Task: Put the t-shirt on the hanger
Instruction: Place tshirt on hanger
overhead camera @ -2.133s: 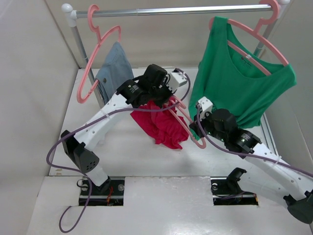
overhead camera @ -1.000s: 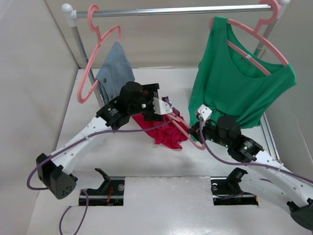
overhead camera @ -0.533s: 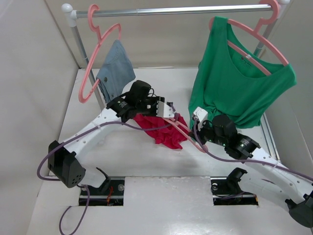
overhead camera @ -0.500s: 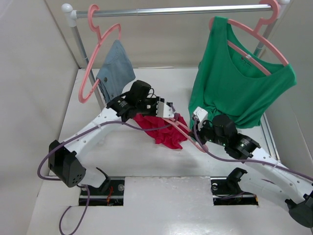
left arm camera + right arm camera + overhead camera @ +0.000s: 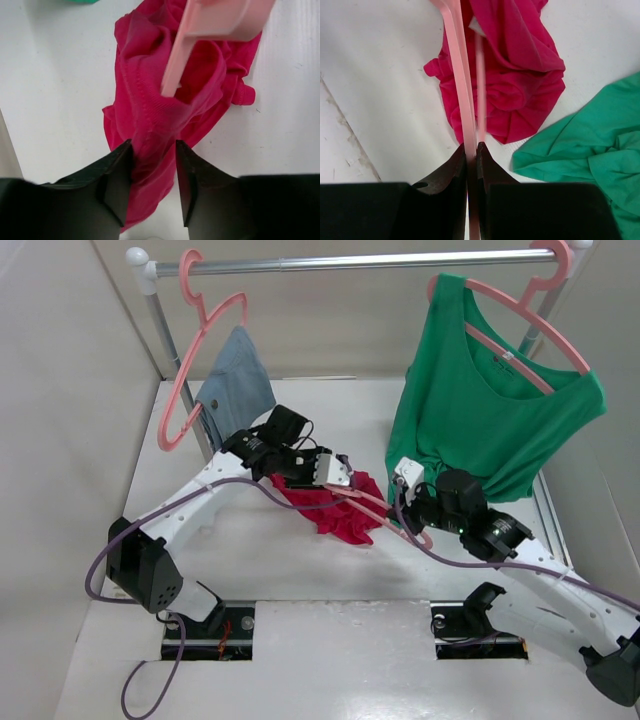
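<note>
Crimson-red fabric t-shirt (image 5: 145, 115) bunched on white bench (image 5: 250, 550), left tool (image 5: 154, 150) open over it; right tool (image 5: 472, 150) clamped on slim pink plastic hanger (image 5: 457, 60)

The top view looks down from high up, on the near side of the t-shirt (image 5: 340, 512), and takes in the whole tabletop (image 5: 260, 560). Both wrist views look steeply down from close above the t-shirt, which all three share.

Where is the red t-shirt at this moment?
In the top view the t-shirt lies crumpled on the table, left of the green top, the left claw open over its fabric and the hanger reaching over it.
</note>
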{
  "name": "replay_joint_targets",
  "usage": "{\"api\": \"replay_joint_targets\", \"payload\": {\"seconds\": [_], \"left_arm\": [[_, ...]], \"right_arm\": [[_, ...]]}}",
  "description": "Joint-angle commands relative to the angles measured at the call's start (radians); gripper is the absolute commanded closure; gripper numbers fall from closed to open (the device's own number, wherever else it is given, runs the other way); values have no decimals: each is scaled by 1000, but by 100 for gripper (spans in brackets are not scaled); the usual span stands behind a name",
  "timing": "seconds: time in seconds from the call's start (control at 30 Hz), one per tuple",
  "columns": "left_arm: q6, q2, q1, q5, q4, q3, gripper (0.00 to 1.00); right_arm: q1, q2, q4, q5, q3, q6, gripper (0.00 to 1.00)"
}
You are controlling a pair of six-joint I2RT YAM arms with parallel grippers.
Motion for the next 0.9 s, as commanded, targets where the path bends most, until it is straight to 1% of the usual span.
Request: {"api": "replay_joint_targets", "payload": {"seconds": [0.0, 0.1, 0.13, 0.23, 0.27, 0.3, 0.33, 0.37, 0.5, 0.57, 0.6, 0.67, 0.7, 0.73, 0.77, 0.8, 0.83, 0.87], "left_arm": [[-8, -14, -16, 112, -56, 16, 62], [-36, -14, -16, 91, 12, -4, 52], [-53, -14, -16, 91, 46, -4, 52], [-62, 6, -16, 82, 72, -4, 52], [-62, 6, -16, 71, 83, -4, 57], [-62, 16, -16, 71, 83, -4, 68], [-62, 16, -16, 71, 83, -4, 83], [-73, 16, -16, 71, 83, 9, 100], [-89, 16, -7, 82, 56, 18, 100], [-163, -10, 7, 82, 56, 18, 100], [-197, -10, 16, 82, 89, 9, 100], [-282, -31, 50, 68, 100, 0, 100], [-303, -31, 59, 53, 100, 0, 100], [-319, -42, 59, 40, 111, -14, 100], [-338, -57, 70, 25, 111, -23, 100], [-376, -66, 70, -2, 111, -33, 100], [-390, -67, 84, -3, 123, -43, 100], [-402, -80, 84, -12, 123, -65, 100]], "right_arm": [[-24, -25, 193, 9, 93, 26, 100], [-24, -25, 193, 9, 93, 26, 100], [-24, -25, 182, 9, 93, 26, 100], [-24, -34, 173, 9, 103, 26, 100], [-24, -34, 173, 9, 103, 26, 100], [-24, -34, 173, 9, 103, 26, 100], [-24, -34, 164, 9, 103, 26, 100], [-24, -44, 163, 9, 103, 26, 100], [-24, -44, 163, 19, 103, 26, 100], [-33, -20, 163, 36, 112, 26, 100], [-33, -20, 163, 74, 122, 26, 100], [-33, 5, 163, 111, 135, 36, 99], [-33, 21, 163, 148, 150, 37, 93], [-33, 34, 163, 163, 159, 37, 86], [-42, 60, 163, 164, 182, 24, 86], [-42, 75, 163, 164, 194, 15, 81], [-42, 92, 163, 154, 208, 15, 75], [-42, 128, 163, 154, 239, 4, 46]]}}
